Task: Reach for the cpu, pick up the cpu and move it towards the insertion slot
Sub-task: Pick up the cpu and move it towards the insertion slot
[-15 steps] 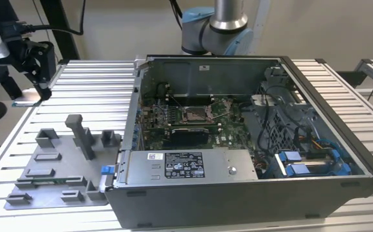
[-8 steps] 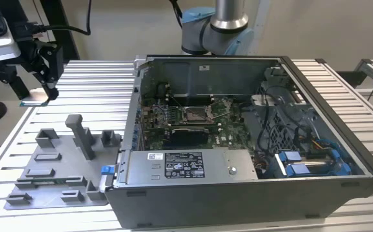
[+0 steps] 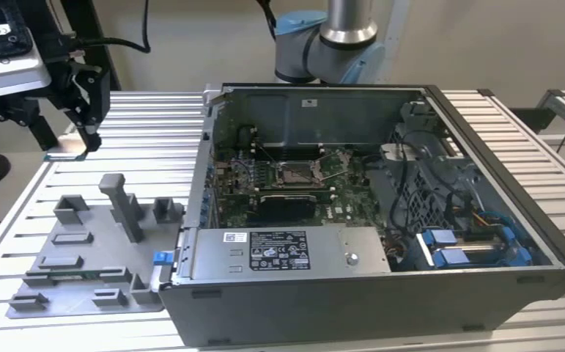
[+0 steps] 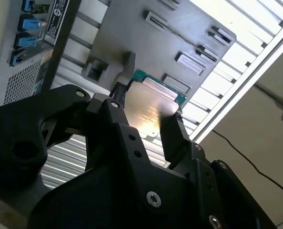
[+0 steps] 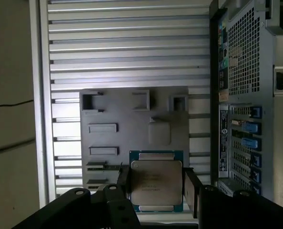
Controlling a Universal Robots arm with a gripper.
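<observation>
I see my pincer [image 5: 157, 190] pinching the cpu [image 5: 156, 177] by two opposite edges, well apart from the insertion slot [image 3: 295, 174]; its faint print I cannot read.

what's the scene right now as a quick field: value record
gripper: shut on the cpu, at the exterior view's left
cpu: clamped between the fingers, off the grey tray
insertion slot: on the green motherboard inside the open computer case, well apart from the gripper
grey tray: on the slatted table, at the exterior view's left of the case
</observation>
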